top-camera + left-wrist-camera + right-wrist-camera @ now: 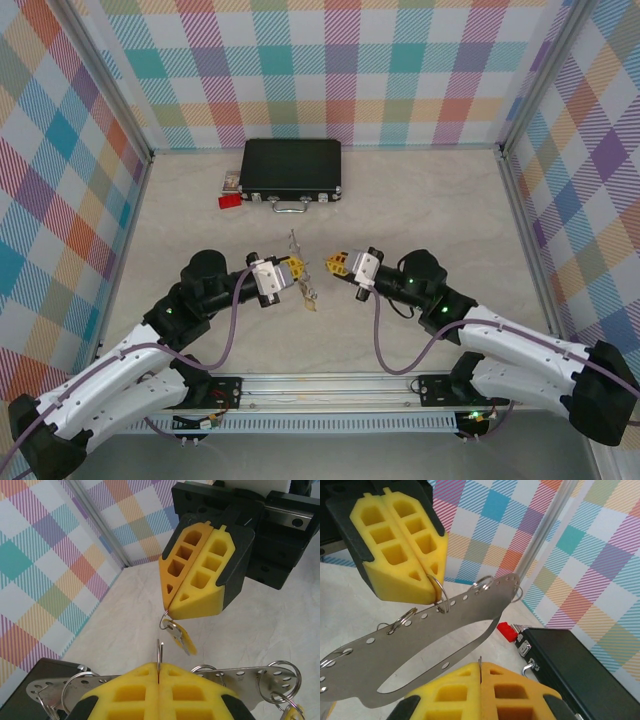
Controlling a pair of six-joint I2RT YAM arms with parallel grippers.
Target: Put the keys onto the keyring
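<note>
My left gripper [297, 270] is shut on a small split ring [440, 594] threaded through a hole of the keyring [420, 642], a flat grey metal loop with punched holes, held above the table [420, 200]. More split rings hang from the keyring [240, 676], and a yellow-headed key [312, 303] dangles at its lower end. Facing it, my right gripper [333, 265] is shut on the small wire ring of another key [182, 636], which hangs just below its fingertips [192, 607]. The two grippers' tips are a short gap apart.
A black case [290, 168] with a metal handle lies at the back of the table. A small red block [230, 200] sits beside its left end. Checkered walls close in the back and both sides.
</note>
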